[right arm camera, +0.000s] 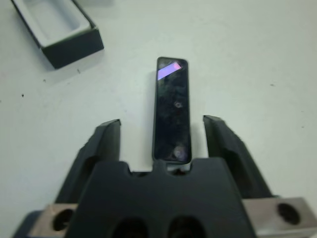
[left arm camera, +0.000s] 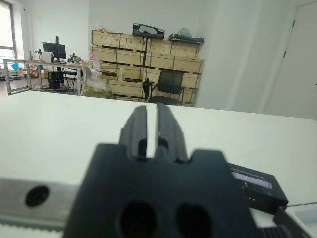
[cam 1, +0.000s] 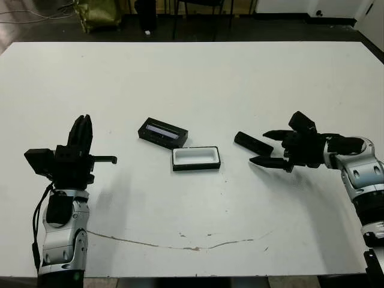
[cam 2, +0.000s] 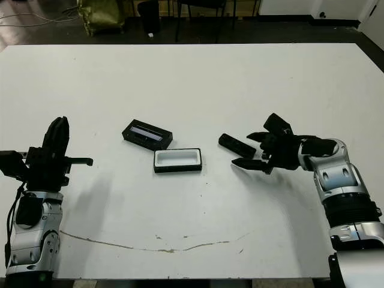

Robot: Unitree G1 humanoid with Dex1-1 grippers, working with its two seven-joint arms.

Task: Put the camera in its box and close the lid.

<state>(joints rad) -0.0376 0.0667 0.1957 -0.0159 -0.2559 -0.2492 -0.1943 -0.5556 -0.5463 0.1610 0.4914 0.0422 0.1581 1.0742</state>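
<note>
The camera (cam 1: pixel 252 143), a slim glossy black bar, lies flat on the table right of centre. My right gripper (cam 1: pixel 267 147) is open and level with it. In the right wrist view the camera (right arm camera: pixel 171 109) lies between the spread fingers (right arm camera: pixel 106 141), which are not closed on it. The box (cam 1: pixel 196 158), a black tray with white lining, sits open and empty just left of the camera. Behind the box to its left rests the lid (cam 1: pixel 162 132), with its glossy window strip facing up. My left gripper (cam 1: pixel 81 135) is shut on nothing, well left of the lid.
The white table (cam 1: pixel 192 78) stretches far back, and a thin crack line (cam 1: pixel 180 243) runs near its front edge. Beyond the table's far edge are a dark floor, chair legs and a yellow bag (cam 1: pixel 99 13). The left wrist view shows shelves with crates (left arm camera: pixel 148 59).
</note>
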